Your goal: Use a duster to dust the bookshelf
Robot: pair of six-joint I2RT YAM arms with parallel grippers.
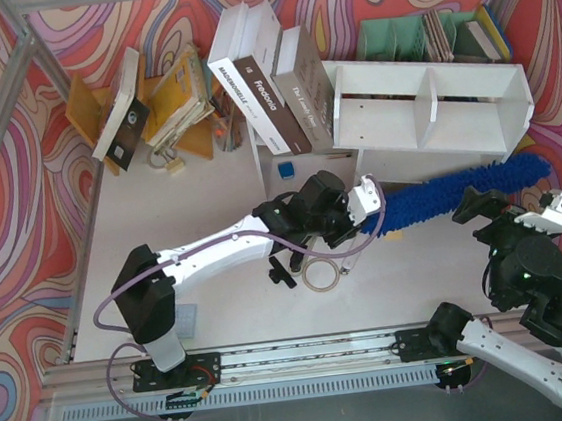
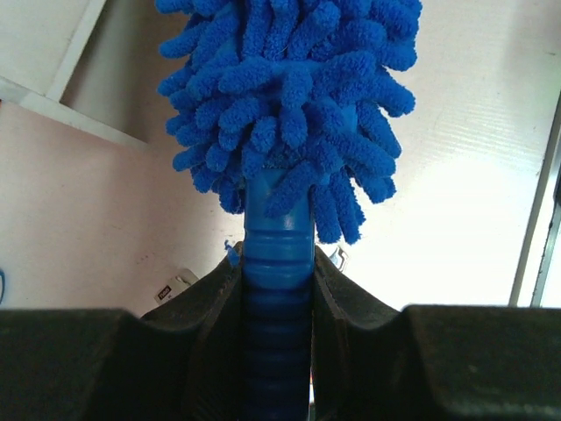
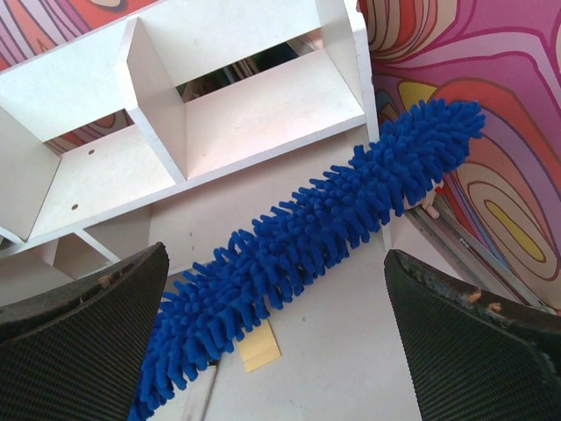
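Observation:
The white bookshelf (image 1: 429, 104) lies at the back right, its two compartments open toward me; it also shows in the right wrist view (image 3: 158, 132). My left gripper (image 1: 368, 223) is shut on the ribbed blue handle (image 2: 277, 289) of the duster (image 1: 460, 192). The fluffy blue head stretches right along the table in front of the shelf's lower edge, seen in the left wrist view (image 2: 289, 96) and the right wrist view (image 3: 316, 237). My right gripper (image 1: 552, 204) is open and empty, hovering above the duster's far end.
Several books (image 1: 267, 76) lean against the shelf's left side. An orange-brown book stand (image 1: 164, 102) with books is at the back left. A green file rack (image 1: 423, 35) stands behind the shelf. A cord ring (image 1: 320, 273) and black tools (image 1: 282, 269) lie mid-table. A yellow note (image 3: 259, 346) lies under the duster.

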